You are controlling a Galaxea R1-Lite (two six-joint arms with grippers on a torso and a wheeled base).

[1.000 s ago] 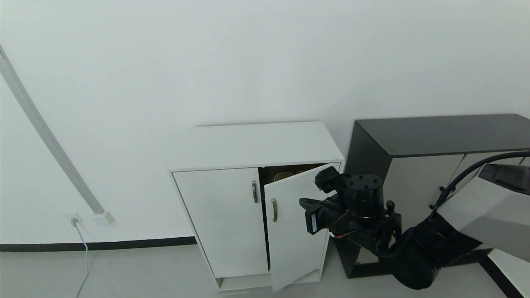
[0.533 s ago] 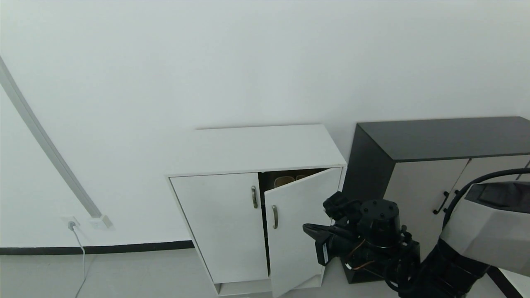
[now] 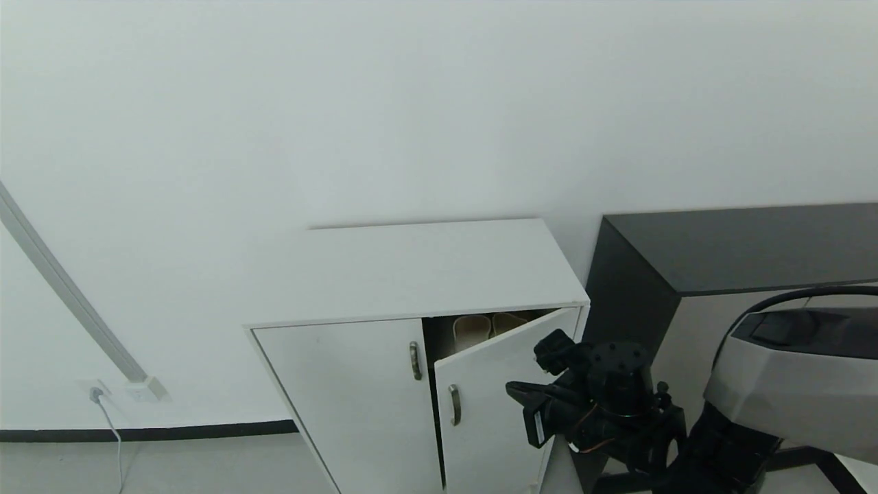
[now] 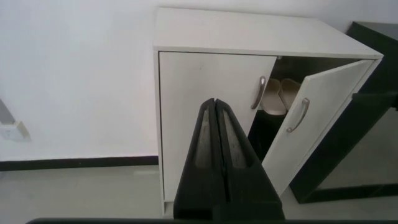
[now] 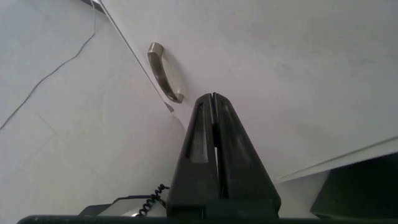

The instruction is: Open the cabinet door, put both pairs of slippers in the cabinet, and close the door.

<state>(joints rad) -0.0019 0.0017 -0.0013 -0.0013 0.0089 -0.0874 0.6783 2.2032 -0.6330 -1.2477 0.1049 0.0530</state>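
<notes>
Right tool point(image 5: 214, 99) pressed together, tips close to door point(image 5: 280, 62) face, beside handle point(image 5: 165, 73). Left tool point(image 4: 215, 106) pressed together too, well apart from cabinet point(image 4: 249, 31). In left wrist view I see slippers point(image 4: 281, 94) inside, behind half-open door.

Before me stands the white cabinet point(image 3: 425, 267), its left door point(image 3: 343, 398) shut and its right door point(image 3: 490, 412) swung partly open. Two beige slippers point(image 3: 480, 329) show inside through the gap, near the top.
</notes>
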